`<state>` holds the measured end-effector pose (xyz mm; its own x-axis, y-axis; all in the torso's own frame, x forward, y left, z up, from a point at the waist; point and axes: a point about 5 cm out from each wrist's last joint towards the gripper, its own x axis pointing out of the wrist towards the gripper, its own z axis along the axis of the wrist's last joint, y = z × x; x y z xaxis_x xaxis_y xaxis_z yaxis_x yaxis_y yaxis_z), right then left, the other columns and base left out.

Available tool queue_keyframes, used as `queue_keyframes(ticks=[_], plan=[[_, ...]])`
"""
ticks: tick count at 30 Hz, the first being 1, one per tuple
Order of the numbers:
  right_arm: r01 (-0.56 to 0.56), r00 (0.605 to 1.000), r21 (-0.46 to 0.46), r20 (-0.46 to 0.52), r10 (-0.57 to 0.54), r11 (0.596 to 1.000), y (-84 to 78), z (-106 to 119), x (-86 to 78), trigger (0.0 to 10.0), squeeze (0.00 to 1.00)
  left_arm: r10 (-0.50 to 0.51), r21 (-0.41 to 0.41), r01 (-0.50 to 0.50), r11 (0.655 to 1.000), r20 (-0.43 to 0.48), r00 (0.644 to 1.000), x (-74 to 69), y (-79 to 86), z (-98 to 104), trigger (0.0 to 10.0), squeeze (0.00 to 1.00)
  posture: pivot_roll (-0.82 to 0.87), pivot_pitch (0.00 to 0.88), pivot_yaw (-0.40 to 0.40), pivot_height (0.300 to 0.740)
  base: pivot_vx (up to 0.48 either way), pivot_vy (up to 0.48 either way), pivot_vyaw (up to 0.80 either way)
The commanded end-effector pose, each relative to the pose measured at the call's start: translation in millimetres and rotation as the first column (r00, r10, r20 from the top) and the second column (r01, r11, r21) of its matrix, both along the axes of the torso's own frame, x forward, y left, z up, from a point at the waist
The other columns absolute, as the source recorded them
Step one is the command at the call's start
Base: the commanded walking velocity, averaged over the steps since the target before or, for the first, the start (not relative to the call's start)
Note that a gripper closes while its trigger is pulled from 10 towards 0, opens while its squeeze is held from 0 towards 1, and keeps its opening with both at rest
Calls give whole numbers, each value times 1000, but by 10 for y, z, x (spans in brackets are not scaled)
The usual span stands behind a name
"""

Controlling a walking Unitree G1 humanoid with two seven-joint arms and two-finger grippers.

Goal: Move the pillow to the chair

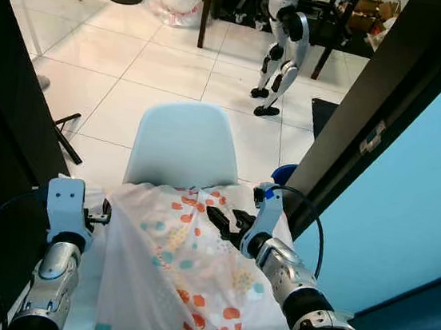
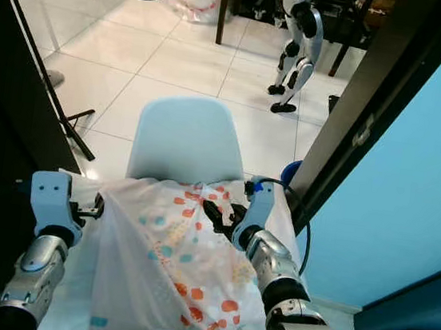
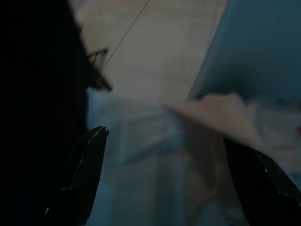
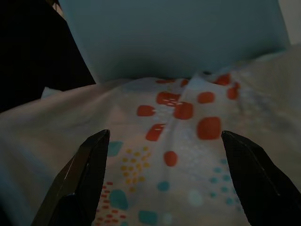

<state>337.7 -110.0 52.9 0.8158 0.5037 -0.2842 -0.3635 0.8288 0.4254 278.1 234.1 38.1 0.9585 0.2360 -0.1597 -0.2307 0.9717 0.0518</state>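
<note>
Room: white tiled floor (image 1: 160,69) beyond my claws, a dark door frame (image 1: 371,119) and a blue wall (image 1: 418,197) to the right of my right claw.
Chair: the pale chair (image 1: 185,140) stands just ahead of both claws, its backrest rising past the pillow's far edge.
Pillow: the white pillow (image 1: 184,265) with orange and teal spots lies on the white surface in front of the chair, between my two claws and under my right one.
Right claw: my right claw (image 1: 226,216) hovers over the pillow's far part, fingers spread wide, gripping nothing.
Left claw: my left claw (image 3: 164,179) sits at the pillow's left edge, fingers wide apart with fabric between them.
Background: another humanoid robot (image 1: 283,48) stands far ahead beside a dark-legged counter (image 1: 207,10).
</note>
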Motion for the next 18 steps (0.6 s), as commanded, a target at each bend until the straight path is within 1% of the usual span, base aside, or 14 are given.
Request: queue_keyframes(ticks=[1,2,7,9,11,12,18], plan=[[2,1000,-20,-7,-3,1000,-13,-32,-15,10000,0,29,2,-29,1000,-45,999,-74,57,-89,10000,0,21,94,-81,740,0,0,0],[6,1000,-22,-6,-6,1000,-19,-32,-13,10000,0,63,3,-63,998,-48,997,-112,102,-106,10000,0,23,96,-83,740,0,0,0],[15,1000,-33,-11,-15,999,-35,-40,-10,10000,0,126,30,-126,992,-1,992,-153,220,-34,10000,0,22,96,-83,740,0,0,0],[18,1000,-36,-14,-19,999,-38,-44,-11,10000,0,159,55,-159,986,-1,987,-176,285,-21,10000,0,22,96,-83,740,0,0,0],[19,1000,-40,-15,-20,999,-38,-47,-12,10000,0,189,70,-187,980,-22,982,-204,341,-43,10000,0,25,98,-87,740,0,0,0],[20,1000,-43,-16,-21,999,-38,-49,-11,10000,0,202,84,-198,977,-35,979,-229,370,-66,10000,0,25,98,-87,740,-315,0,0],[26,999,-56,-18,-27,998,-53,-53,-8,10000,0,226,93,-221,971,-46,973,-296,408,-108,10000,0,23,96,-90,740,-322,0,0]])
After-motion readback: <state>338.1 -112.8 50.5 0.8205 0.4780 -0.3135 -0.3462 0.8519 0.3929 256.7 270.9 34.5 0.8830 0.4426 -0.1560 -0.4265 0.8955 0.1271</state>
